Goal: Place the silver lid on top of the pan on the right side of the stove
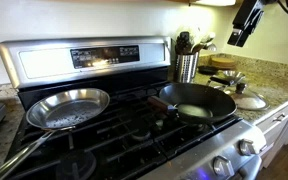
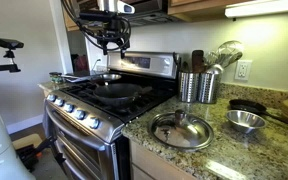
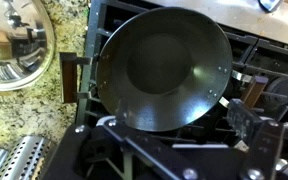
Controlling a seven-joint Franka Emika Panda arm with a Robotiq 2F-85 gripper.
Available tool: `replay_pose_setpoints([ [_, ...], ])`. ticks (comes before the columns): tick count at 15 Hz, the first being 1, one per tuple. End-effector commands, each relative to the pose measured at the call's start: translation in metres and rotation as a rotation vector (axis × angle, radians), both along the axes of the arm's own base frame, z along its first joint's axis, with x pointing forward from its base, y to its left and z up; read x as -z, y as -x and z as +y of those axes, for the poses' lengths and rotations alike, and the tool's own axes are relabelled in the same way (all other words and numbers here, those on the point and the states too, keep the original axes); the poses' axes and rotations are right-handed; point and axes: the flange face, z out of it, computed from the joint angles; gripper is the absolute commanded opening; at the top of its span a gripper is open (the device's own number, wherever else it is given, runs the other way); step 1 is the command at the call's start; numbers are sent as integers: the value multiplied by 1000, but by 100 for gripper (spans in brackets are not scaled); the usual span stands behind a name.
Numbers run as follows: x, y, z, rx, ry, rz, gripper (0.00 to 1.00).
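Silver on speckled granite: finds the silver lid (image 2: 181,130) flat and knob-up on the counter (image 2: 234,160), just beside the stove (image 2: 84,112) and near a perforated utensil holder (image 2: 197,86), well apart from the end effector (image 2: 111,40). Puts that end effector high above the stove, over the pan (image 2: 119,91), fingers spread wide and gripping nothing. Looks straight down, from the wrist view, into the pan's matte dark bowl (image 3: 164,65), with the lid (image 3: 6,50) off to one side on the counter. Reads as the very opening of the job: no grasp made, lid not yet lifted, pan uncovered on the stove's right side. Calls next for a sideways move off the stove to the counter, a descent centred on the small knob, a firm pinch on it, then a level carry over to the pan and a gentle lowering onto its rim. Counts one silver lid, one end effector, two pans on the stove, namely the black one and a shiny steel frying pan (image 1: 64,108) beside it, two utensil holders and one steel bowl (image 2: 246,121) on the counter. Notes a further black frying pan behind that bowl.
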Motion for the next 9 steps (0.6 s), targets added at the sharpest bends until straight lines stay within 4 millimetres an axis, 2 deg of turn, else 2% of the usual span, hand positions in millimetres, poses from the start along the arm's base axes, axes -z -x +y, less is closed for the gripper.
replay_pose_setpoints([
  [1,-1,0,0,0,0,1,100],
  [9,-1,-2,-4,3,13,-9,100],
])
